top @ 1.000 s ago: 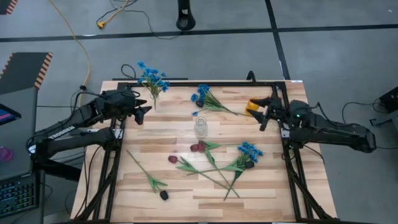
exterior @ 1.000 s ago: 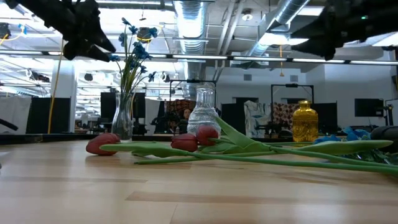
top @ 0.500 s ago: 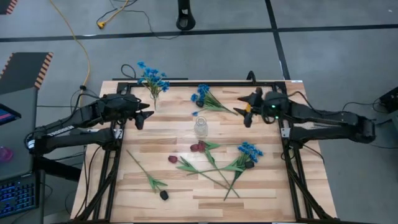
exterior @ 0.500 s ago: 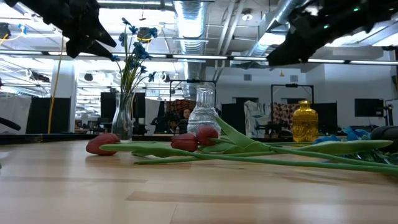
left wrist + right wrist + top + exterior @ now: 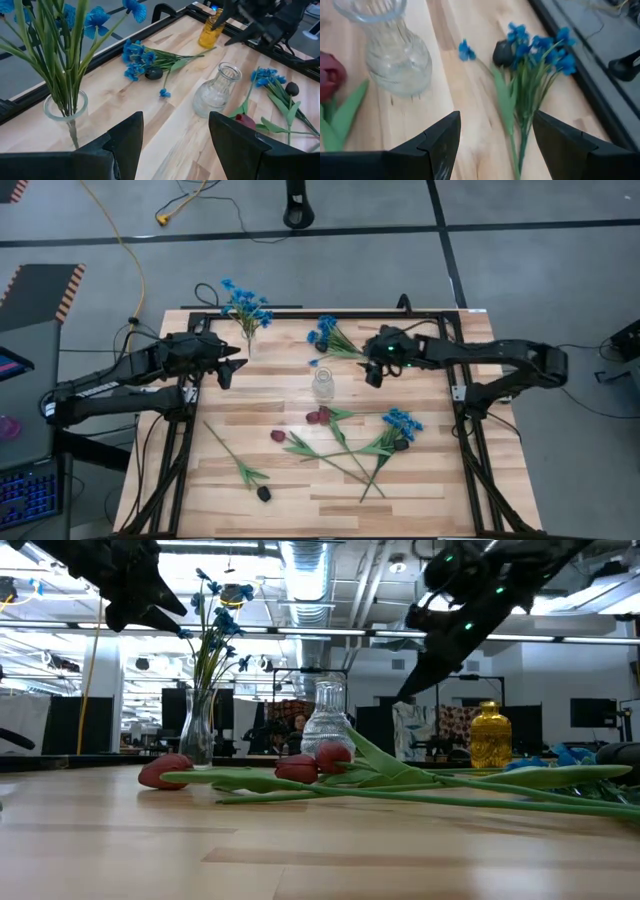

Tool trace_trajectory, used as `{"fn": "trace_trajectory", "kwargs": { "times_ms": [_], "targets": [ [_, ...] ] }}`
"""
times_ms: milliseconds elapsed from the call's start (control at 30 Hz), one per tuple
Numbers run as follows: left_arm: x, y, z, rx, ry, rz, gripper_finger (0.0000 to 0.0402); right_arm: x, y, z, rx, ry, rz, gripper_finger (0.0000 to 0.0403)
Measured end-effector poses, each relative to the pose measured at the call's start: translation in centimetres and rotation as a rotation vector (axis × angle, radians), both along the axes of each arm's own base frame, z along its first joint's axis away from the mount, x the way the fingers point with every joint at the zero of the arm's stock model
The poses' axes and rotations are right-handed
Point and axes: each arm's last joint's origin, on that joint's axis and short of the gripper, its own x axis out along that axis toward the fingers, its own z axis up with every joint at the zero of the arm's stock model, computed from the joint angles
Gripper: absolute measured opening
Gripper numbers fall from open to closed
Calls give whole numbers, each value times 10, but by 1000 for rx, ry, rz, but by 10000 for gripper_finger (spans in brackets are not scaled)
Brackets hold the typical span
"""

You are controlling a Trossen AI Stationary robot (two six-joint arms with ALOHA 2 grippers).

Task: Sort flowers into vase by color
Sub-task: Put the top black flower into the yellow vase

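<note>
Flowers: one blue sprig (image 5: 328, 336) lies loose near the far edge of the tabletop (image 5: 280, 480), mid-width, a near-black bud (image 5: 153, 73) touching its blooms. Another blue bunch (image 5: 243, 305) stands in a slim glass vase (image 5: 65, 111) at the far left corner. Red rosebuds (image 5: 318, 417) with long green stems and a third blue sprig (image 5: 402, 421) are piled around the centre, toward the right edge. A near-black bud sprig (image 5: 263, 493) lies alone toward the near left.

Empty clear vase (image 5: 323, 383) stands mid-tabletop, just beside the red buds. Yellow vase (image 5: 490, 737) stands at the far right.

Right gripper (image 5: 371, 369) hangs in the air over the far-edge blue sprig's stems, fingers spread, nothing between them. Left gripper (image 5: 231, 360) hovers near the left edge beside the slim vase, fingers spread, empty.
</note>
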Motion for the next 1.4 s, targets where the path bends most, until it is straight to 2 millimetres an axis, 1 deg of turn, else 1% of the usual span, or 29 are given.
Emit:
{"fn": "trace_trajectory", "kwargs": {
  "times_ms": [200, 333, 467, 600, 667, 800, 900, 1133, 1300, 1400],
  "targets": [
    [0, 0, 0, 0, 0, -1, 213, 25, -9, -21, 2, 102, 27, 276],
    [0, 0, 0, 0, 1, -1, 213, 37, -20, -31, 22, 157, 9, 276],
    [0, 0, 0, 0, 1, -1, 213, 45, -34, -42, 44, 211, -20, 276],
    [0, 0, 0, -1, 2, -2, 213, 49, -46, -57, 101, 247, -17, 276],
    [0, 0, 0, 0, 2, -1, 213, 50, -50, -66, 131, 273, -14, 276],
    [0, 0, 0, -1, 2, -1, 213, 52, -57, -77, 150, 305, -29, 276],
    [0, 0, 0, 0, 2, -2, 213, 54, -62, -80, 155, 311, -38, 276],
    [0, 0, 0, 0, 2, -2, 213, 52, -64, -80, 153, 329, -29, 276],
    [0, 0, 0, 0, 2, -2, 213, 47, -65, -82, 260, 329, 10, 276],
    [0, 0, 0, 0, 2, -2, 213, 45, -65, -82, 287, 333, 9, 276]
  ]
}}
